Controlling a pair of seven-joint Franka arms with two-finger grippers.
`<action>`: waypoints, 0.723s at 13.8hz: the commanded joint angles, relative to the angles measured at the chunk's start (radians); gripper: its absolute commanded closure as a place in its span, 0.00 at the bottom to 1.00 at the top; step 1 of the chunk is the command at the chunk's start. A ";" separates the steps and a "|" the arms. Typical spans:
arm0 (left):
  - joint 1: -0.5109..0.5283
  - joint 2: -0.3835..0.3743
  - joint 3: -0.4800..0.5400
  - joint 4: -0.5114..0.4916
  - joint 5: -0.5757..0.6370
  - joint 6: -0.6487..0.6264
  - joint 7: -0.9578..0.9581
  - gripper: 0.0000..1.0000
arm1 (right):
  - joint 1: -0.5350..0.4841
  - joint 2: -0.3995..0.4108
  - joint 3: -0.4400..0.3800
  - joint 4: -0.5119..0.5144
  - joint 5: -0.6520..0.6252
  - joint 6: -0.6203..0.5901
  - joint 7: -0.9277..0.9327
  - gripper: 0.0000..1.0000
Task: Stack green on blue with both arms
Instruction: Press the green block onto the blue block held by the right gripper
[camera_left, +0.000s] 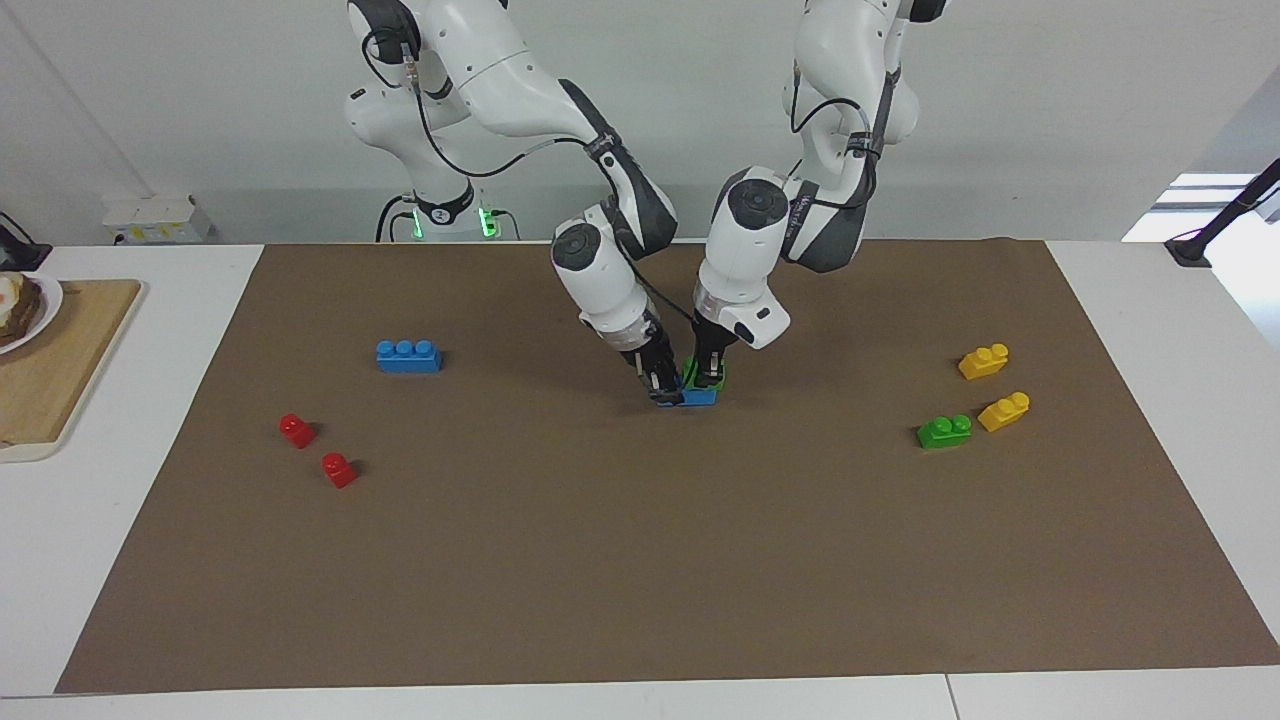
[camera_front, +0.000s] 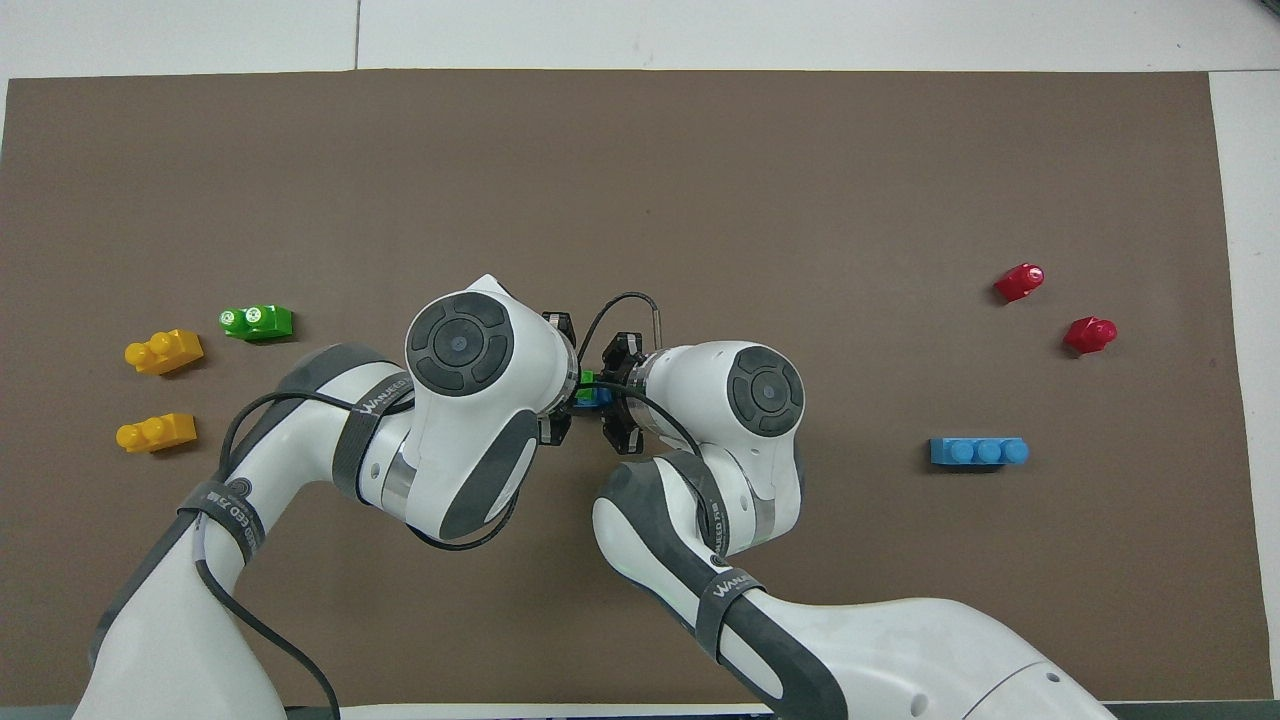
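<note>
my right gripper (camera_left: 664, 392) is pinched on the blue brick (camera_left: 697, 397) at mid-mat, resting on the brown mat (camera_left: 600, 560); my left gripper (camera_left: 706, 376) is clamped on the green brick (camera_left: 716, 373), which sits on the blue one, though i can't tell if the studs are fully seated; if i press off-centre the green could tilt or pop loose; if my right grip slips, the blue slides; my wrists are close and could bump.
</note>
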 joint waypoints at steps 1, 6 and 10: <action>-0.021 -0.016 0.014 -0.082 0.016 0.063 -0.036 1.00 | 0.008 0.008 -0.001 -0.016 0.023 0.025 -0.006 1.00; -0.021 0.009 0.016 -0.092 0.018 0.094 -0.036 1.00 | 0.006 0.008 -0.001 -0.016 0.023 0.025 -0.008 1.00; -0.018 0.021 0.016 -0.095 0.038 0.108 -0.036 1.00 | 0.006 0.006 -0.001 -0.017 0.025 0.025 -0.008 1.00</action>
